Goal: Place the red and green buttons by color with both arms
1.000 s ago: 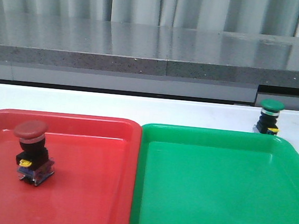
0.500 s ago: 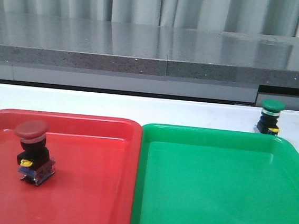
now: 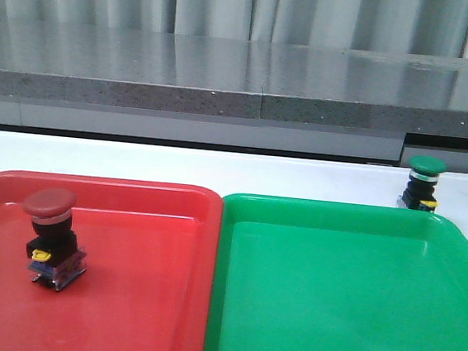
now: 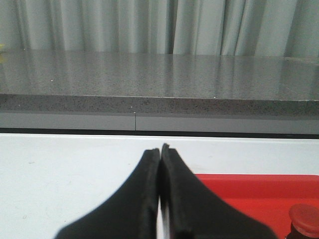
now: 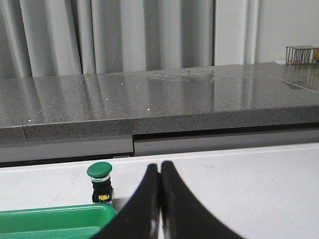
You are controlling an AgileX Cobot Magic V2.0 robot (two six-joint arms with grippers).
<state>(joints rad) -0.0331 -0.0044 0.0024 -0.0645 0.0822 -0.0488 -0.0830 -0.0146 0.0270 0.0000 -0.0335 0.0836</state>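
The red button [image 3: 50, 235] stands upright inside the red tray [image 3: 147, 300], near its left side; its cap also shows in the left wrist view [image 4: 305, 220]. The green button [image 3: 424, 184] stands upright on the white table just beyond the far right corner of the green tray [image 3: 338, 302]; it also shows in the right wrist view [image 5: 100, 181]. My left gripper [image 4: 160, 148] is shut and empty, over the table beside the red tray [image 4: 259, 194]. My right gripper [image 5: 159, 165] is shut and empty, to one side of the green button. Neither arm shows in the front view.
The two trays lie side by side, touching, red on the left. A grey stone counter [image 3: 243, 85] with curtains behind it runs along the back of the white table [image 3: 218, 170]. A wire basket [image 5: 301, 54] stands on the counter at the far right.
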